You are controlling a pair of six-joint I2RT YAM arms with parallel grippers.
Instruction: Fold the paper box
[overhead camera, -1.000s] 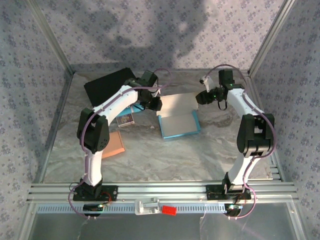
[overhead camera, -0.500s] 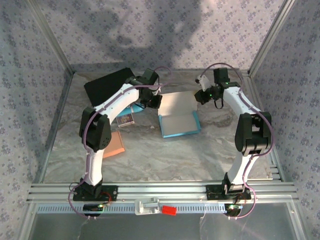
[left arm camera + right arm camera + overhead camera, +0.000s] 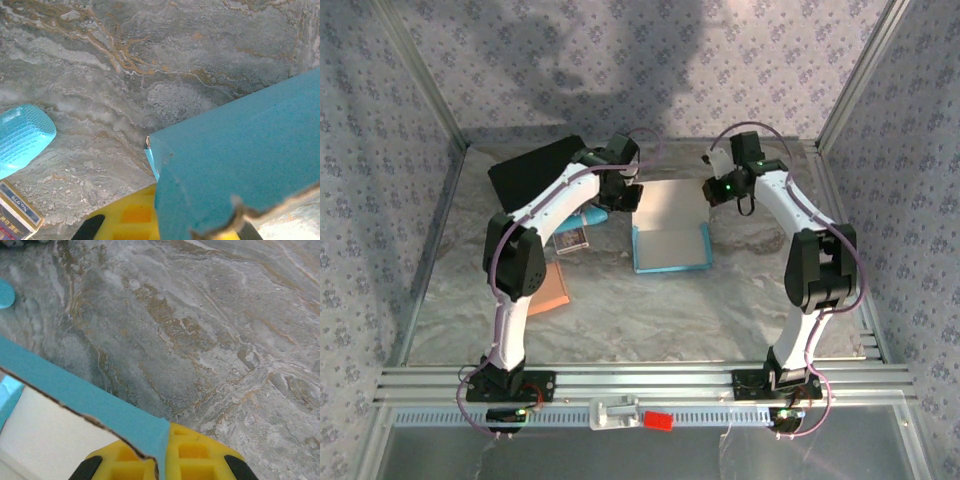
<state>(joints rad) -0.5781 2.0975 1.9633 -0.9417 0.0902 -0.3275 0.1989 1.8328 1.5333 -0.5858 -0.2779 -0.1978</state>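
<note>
LEFT HAND [image 3: 624, 197], just above centre in the overhead view, is clamped on the left rear corner of the teal and white paper box [image 3: 671, 240]. Its wrist camera shows a yellow finger [image 3: 127, 216] beneath a torn-edged teal flap [image 3: 240, 155]. The right hand [image 3: 716, 190], opposite, pinches the box's right rear edge, with a yellow finger [image 3: 190, 460] pressed against a teal strip [image 3: 90, 400]. The box lies open at mid-frame on the grey marbled bench [image 3: 620, 320], its white panel toward the back. Left of it sit a small printed card box [image 3: 570, 239], an orange flat sheet [image 3: 549, 288] and a black rectangular slab [image 3: 532, 170]. A pale blue textured pad [image 3: 22, 137] lies at the left wrist view's left edge.
</note>
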